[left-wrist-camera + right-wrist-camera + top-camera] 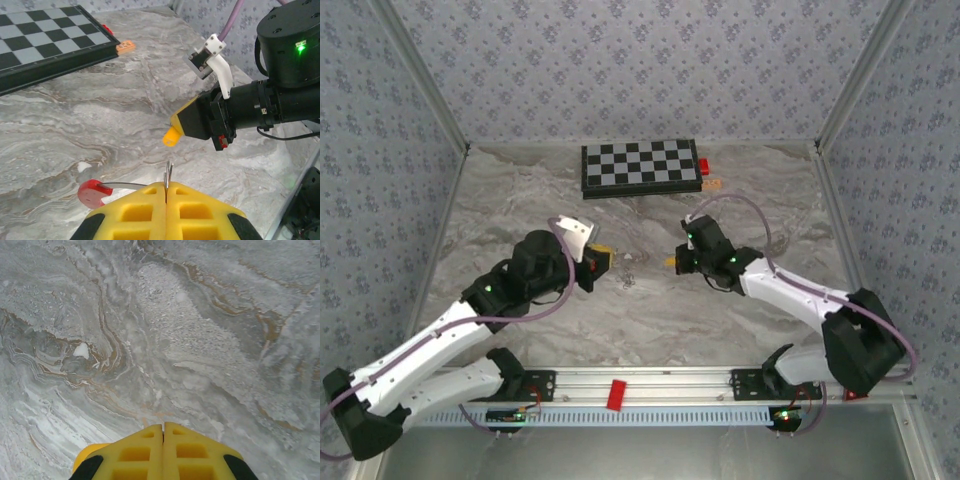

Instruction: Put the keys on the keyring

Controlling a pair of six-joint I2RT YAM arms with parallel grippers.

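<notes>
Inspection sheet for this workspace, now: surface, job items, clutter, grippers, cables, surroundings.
Surface: grey marble-pattern table, nothing spilled.
Job's things: keyring, thin grey wire with a red section, pinched by the left gripper. A yellow-orange nub, possibly a key, sits at the tip of the right gripper; held or not, cannot tell.
Clutter: chessboard at the far side; red piece and small orange piece at its right end.
Grippers: left fingers shut on the keyring; right fingers shut, nothing visible in the seam.
Cables: purple cable looping along each arm.
Surroundings: patterned walls on three sides; metal rail at the near edge.
</notes>
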